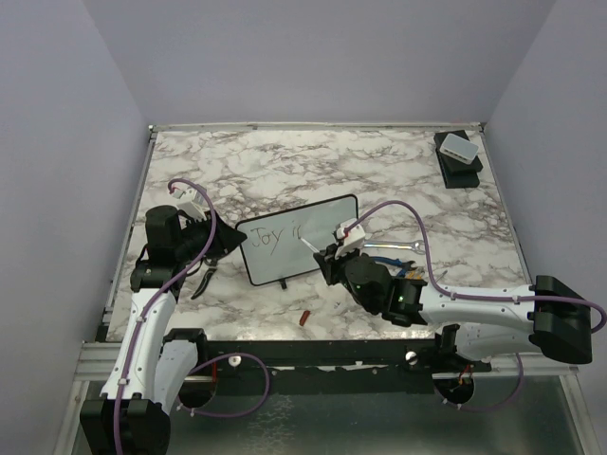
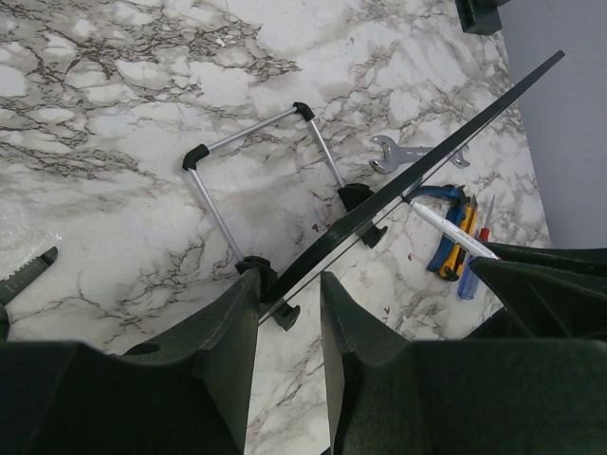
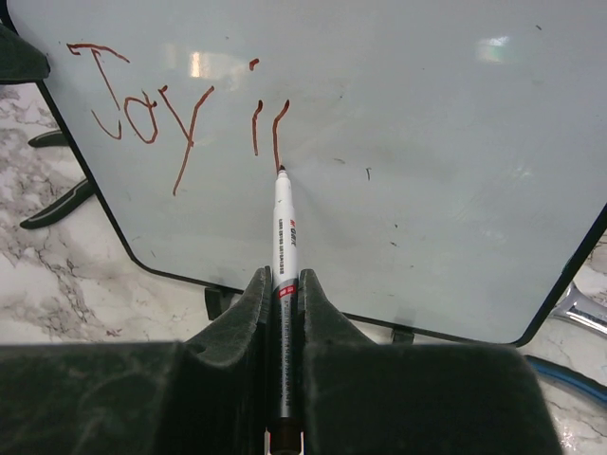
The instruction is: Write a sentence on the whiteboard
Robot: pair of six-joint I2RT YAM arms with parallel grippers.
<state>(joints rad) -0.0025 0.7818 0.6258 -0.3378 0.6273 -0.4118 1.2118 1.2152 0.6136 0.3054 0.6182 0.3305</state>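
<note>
Right gripper jaws clamped on marker; barrel print too small to read. Tip touches whiteboard, which stands tilted mid-table. The sentence reads "Joy i" plus 1 stroke, reddish ink. Left gripper jaws apart, straddling the board's edge. Marble-patterned table; pale lilac walls.

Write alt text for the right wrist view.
The right gripper holds a white marker, tip against the whiteboard at the end of red handwriting reading "Joy" plus two short strokes. Marble table shows below.
</note>
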